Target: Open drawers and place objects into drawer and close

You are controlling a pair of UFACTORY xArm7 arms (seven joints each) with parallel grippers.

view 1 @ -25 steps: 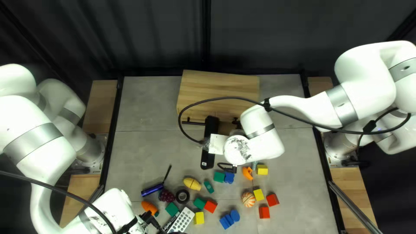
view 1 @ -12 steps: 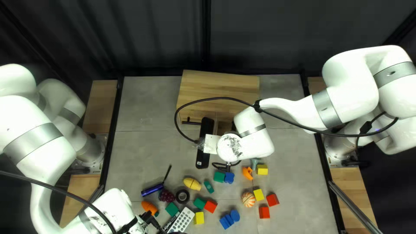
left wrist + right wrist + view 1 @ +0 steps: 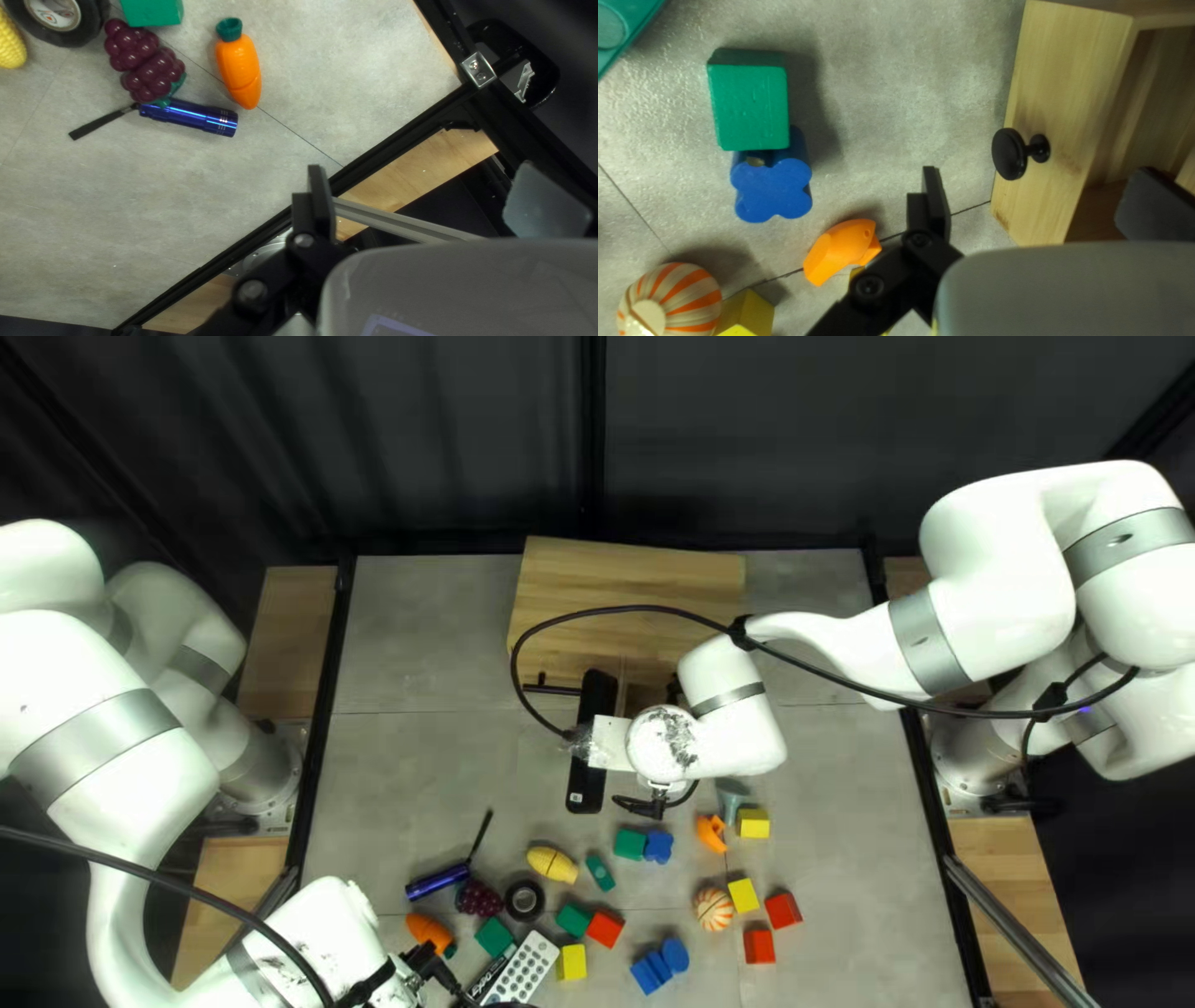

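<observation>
- My right tool [image 3: 677, 696] hung released, its two fingers well apart with nothing grasped between them; in the right wrist view one finger was over the opening of the drawer [image 3: 1058, 81].
- I had the drawer standing open at the front of the wooden cabinet [image 3: 629, 597], toward the far side of the table [image 3: 411, 759]. Its round black knob [image 3: 1009, 154] stuck out ahead of the right tool, and neither finger touched it.
- A second, bar-shaped black handle [image 3: 552, 690] showed on the cabinet's front, left of the open drawer in the top left view.
- My left tool [image 3: 431, 966] was released too, fingers spread and holding nothing, low at the left of the top left view.
- From its wrist I saw an orange toy carrot [image 3: 240, 68], a blue flashlight [image 3: 199, 118] with a black strap and toy grapes [image 3: 146, 59], all lying ahead of the left tool.
- The flashlight lay right up against the grapes, and a roll of black tape [image 3: 524, 901] sat just beside them.
- Ahead of the right tool I had a green block [image 3: 750, 102] against a blue scalloped block [image 3: 773, 190], plus an orange piece [image 3: 840, 249] nearer the fingers.
- Farther off were a striped ball [image 3: 672, 302] and a yellow block [image 3: 746, 313].
</observation>
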